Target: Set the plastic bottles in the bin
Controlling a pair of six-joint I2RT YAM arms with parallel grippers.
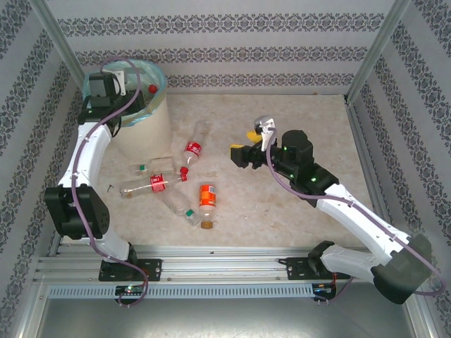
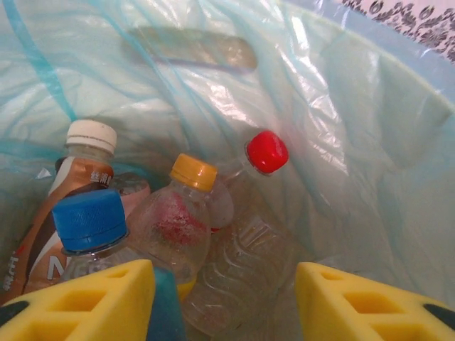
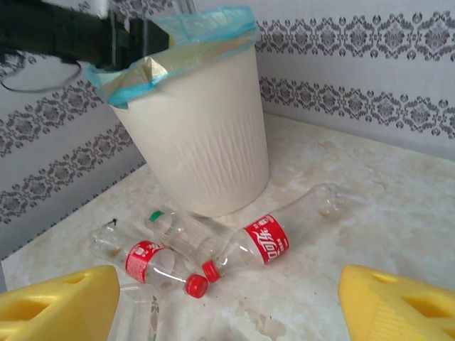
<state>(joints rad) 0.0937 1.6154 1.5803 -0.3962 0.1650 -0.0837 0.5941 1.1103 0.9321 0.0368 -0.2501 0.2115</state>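
Your left gripper (image 2: 225, 302) hangs over the bin (image 2: 384, 114), fingers apart and empty, above several plastic bottles (image 2: 178, 227) inside. Your right gripper (image 3: 227, 302) stands wide and empty, facing loose bottles (image 3: 259, 241) lying on the surface (image 3: 370, 213) beside the bin.

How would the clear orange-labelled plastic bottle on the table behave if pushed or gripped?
The clear orange-labelled plastic bottle lies on its round side on the smooth table, so it would probably roll. It looks empty, so likely light and easily dented.
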